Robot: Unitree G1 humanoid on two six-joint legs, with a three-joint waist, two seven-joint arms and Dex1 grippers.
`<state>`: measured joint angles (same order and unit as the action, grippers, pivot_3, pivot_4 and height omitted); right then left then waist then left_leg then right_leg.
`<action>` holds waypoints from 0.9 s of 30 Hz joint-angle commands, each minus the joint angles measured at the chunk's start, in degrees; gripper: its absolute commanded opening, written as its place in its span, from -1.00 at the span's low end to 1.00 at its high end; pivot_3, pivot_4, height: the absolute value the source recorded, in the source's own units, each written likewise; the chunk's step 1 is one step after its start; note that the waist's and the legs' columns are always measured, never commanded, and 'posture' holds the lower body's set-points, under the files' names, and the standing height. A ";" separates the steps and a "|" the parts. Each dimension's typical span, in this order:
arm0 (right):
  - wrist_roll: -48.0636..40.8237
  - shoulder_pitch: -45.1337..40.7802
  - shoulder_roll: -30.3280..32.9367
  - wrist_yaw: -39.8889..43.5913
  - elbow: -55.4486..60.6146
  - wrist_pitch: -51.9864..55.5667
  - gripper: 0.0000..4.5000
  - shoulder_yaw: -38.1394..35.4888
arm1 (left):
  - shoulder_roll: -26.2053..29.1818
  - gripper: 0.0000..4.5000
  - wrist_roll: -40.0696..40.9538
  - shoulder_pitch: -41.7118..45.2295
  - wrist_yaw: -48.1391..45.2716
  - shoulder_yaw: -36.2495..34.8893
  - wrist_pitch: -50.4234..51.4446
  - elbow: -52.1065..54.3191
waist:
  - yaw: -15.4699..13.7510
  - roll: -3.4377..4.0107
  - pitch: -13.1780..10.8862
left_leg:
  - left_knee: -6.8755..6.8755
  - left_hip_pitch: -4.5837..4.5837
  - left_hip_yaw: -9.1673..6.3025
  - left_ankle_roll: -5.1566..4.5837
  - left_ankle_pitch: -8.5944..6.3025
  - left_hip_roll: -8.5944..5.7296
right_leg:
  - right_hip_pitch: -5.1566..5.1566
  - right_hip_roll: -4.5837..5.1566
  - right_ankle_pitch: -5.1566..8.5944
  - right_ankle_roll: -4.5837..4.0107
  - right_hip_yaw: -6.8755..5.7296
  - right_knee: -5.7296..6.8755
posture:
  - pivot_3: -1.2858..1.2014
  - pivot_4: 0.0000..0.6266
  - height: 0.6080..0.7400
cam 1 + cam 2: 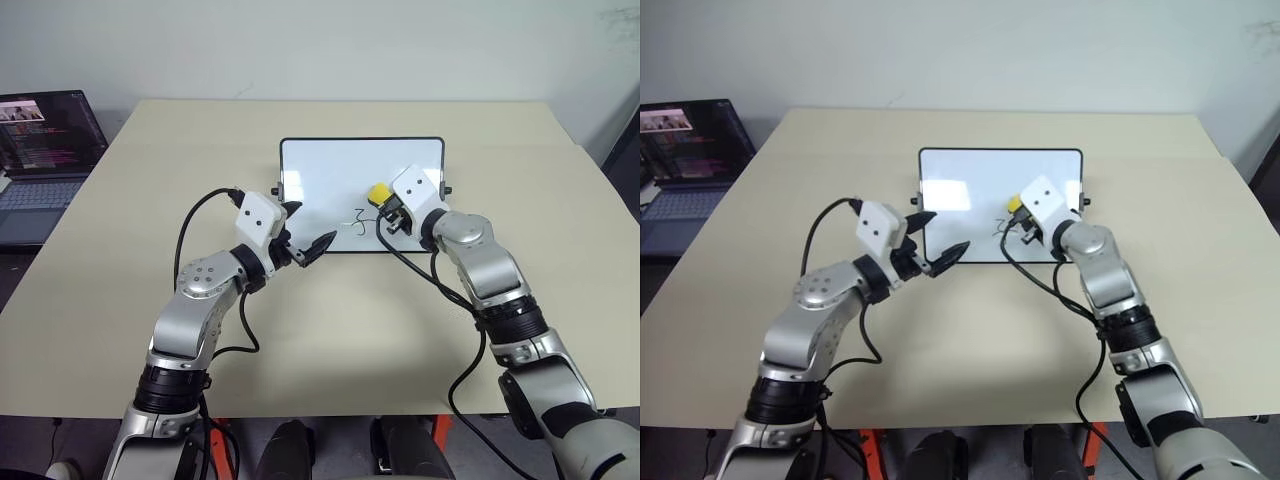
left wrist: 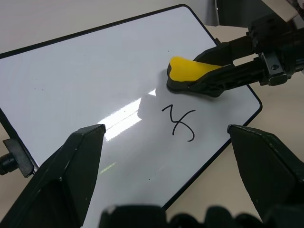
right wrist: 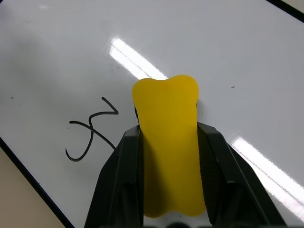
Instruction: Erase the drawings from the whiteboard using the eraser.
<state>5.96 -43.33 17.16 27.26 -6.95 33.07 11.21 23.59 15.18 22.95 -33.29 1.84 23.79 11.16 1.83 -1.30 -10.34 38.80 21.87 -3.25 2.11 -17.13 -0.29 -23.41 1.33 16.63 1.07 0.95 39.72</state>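
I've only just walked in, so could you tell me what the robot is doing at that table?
It is wiping a small whiteboard that lies on the table. The right gripper is shut on the yellow eraser and presses it on the board, just beside the one drawing, a black squiggle not yet wiped. The left gripper hovers open at the board's near edge, holding nothing. A laptop sits open off to the left.
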 commanded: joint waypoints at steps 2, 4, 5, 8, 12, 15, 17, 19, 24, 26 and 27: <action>-1.06 -0.69 0.76 -0.52 6.69 3.55 -0.47 -2.54 | 0.22 1.00 0.65 1.23 -0.44 -0.71 -0.38 1.35 | -0.02 0.00 0.00 | 0.00 0.01 -0.01 0.00 0.00 0.00 | 0.00 0.00 0.00 0.00 -0.01 -0.03 | 0.03 -0.52 1.00; -1.44 -0.54 1.48 -0.40 8.74 5.49 -0.47 -3.42 | 0.34 1.00 0.71 1.20 -0.58 -0.76 -0.35 1.37 | -0.03 0.00 0.00 | 0.00 0.02 -0.01 0.00 0.00 0.00 | 0.00 0.00 0.00 0.00 -0.01 -0.05 | 0.03 -0.52 1.00; -1.61 -0.16 2.00 -0.24 9.93 6.50 -0.47 -3.88 | 0.41 1.00 0.76 1.17 -0.69 -0.77 -0.29 1.38 | -0.05 0.00 0.00 | -0.01 0.03 -0.01 0.00 0.00 0.00 | 0.00 0.00 0.00 0.00 -0.01 -0.06 | 0.03 -0.52 1.00; -2.03 0.98 2.88 -0.15 12.26 8.70 -0.47 -4.43 | 0.54 1.00 0.89 0.99 -0.93 -0.77 -0.11 1.56 | -0.07 0.00 0.00 | -0.02 0.05 -0.03 0.00 0.00 -0.01 | 0.00 0.00 0.00 0.00 -0.03 -0.10 | 0.03 -0.52 1.00; -2.78 4.47 4.19 0.03 15.66 11.87 -0.47 -5.12 | 0.64 1.00 0.95 0.91 -1.45 -0.69 0.21 1.69 | -0.07 0.00 0.00 | -0.06 0.05 -0.02 0.00 0.00 0.00 | 0.00 0.00 0.00 0.00 -0.02 -0.14 | 0.03 -0.52 1.00; -3.10 6.95 5.03 -0.32 17.57 13.21 -0.47 -5.38 | 0.61 1.00 0.94 0.94 -1.68 -0.61 0.38 1.67 | -0.07 0.00 0.00 | -0.06 0.07 -0.02 -0.01 0.00 -0.01 | 0.00 0.00 0.00 0.00 -0.01 -0.16 | 0.03 -0.52 1.00; -3.27 7.81 5.41 -0.66 18.23 13.92 -0.47 -5.55 | 0.63 1.00 1.01 1.07 -1.94 -0.43 0.55 1.69 | -0.04 0.00 0.00 | -0.05 0.07 -0.01 -0.01 0.00 -0.02 | 0.00 0.00 0.00 0.00 -0.01 -0.16 | 0.03 -0.52 1.00; -3.42 8.15 5.44 -1.09 18.72 14.53 -0.47 -5.75 | 0.70 1.00 1.06 1.10 -2.20 -0.38 0.61 1.71 | -0.01 0.00 0.00 | -0.05 0.06 -0.01 -0.01 0.00 -0.01 | 0.00 0.00 0.00 0.00 -0.01 -0.15 | 0.03 -0.52 1.00; -3.71 8.33 5.28 -1.99 19.27 15.19 -0.47 -5.99 | 0.59 1.00 0.92 1.18 -2.60 -0.32 0.76 1.81 | -0.05 0.00 0.00 | -0.05 0.06 -0.03 0.00 0.00 -0.01 | 0.00 -0.01 0.00 0.00 -0.02 -0.15 | 0.03 -0.52 1.00; -3.81 8.37 5.22 -2.20 19.33 15.27 -0.47 -6.03 | 0.55 1.00 0.84 1.21 -2.68 -0.21 0.75 1.82 | -0.05 0.00 0.00 | -0.05 0.06 -0.01 0.00 0.00 -0.02 | 0.01 -0.01 0.00 0.00 -0.01 -0.16 | 0.03 -0.52 1.00; -3.82 8.35 5.23 -2.27 19.29 15.23 -0.47 -6.04 | 0.53 1.00 0.85 1.24 -2.71 -0.18 0.75 1.82 | -0.05 0.00 0.00 | -0.05 0.06 -0.02 0.00 0.00 -0.02 | 0.01 -0.01 0.00 0.00 -0.02 -0.16 | 0.03 -0.52 1.00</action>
<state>2.85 -34.76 22.15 25.58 9.40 48.33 6.51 23.84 15.44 23.18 -35.71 1.88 24.75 11.11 1.78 -1.31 -10.34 38.75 21.93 -3.27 2.10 -17.13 -0.30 -23.40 1.33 16.63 1.07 0.93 39.56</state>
